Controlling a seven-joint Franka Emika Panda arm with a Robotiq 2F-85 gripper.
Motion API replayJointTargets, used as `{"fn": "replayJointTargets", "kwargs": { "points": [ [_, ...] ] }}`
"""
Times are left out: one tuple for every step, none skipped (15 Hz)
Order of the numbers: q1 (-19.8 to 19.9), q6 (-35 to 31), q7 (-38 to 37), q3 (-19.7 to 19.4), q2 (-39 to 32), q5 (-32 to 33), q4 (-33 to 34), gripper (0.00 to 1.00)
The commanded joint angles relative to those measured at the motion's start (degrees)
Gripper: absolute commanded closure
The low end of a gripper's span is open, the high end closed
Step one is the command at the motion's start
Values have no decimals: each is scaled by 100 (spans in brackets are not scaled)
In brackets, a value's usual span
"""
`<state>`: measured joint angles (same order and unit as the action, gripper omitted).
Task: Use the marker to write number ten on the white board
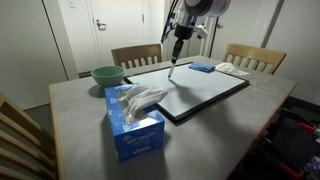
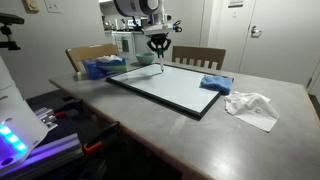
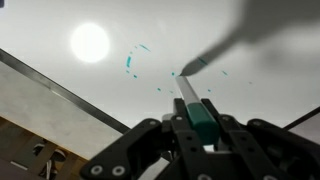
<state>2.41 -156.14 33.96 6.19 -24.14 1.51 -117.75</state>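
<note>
The gripper (image 3: 200,128) was clamped on the marker (image 3: 192,100), with the tip sitting right on the white board (image 3: 60,30) near its framed edge. The wrist view showed a few faint teal strokes (image 3: 131,62) beside the tip, too broken up to read as any digit. In both exterior views the marker was just a thin sliver and the strokes were too small to make out.

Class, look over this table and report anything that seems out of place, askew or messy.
A crumpled white tissue lies loose on the table, beside the white board, away from the tissue box. The blue cloth pad lies on a corner of the board. Otherwise nothing stands out.
</note>
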Motion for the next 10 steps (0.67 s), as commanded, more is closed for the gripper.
{"fn": "replayJointTargets", "kwargs": {
  "points": [
    [108,-81,-118,83,-109,84,91,95],
    [113,-80,-129,90,-127,80,97,95],
    [114,-73,-153,91,-143,78,101,95],
    [125,-77,-155,106,-159,63,102,95],
    [120,-82,-179,100,-168,71,98,95],
    [125,-77,-189,107,-174,61,92,95],
    [130,-74,-200,111,-177,55,87,95],
    [140,-58,-202,124,-179,40,84,95],
    [143,32,-215,130,-173,34,91,95],
    [117,129,-258,102,-156,74,95,95]
  ]
}}
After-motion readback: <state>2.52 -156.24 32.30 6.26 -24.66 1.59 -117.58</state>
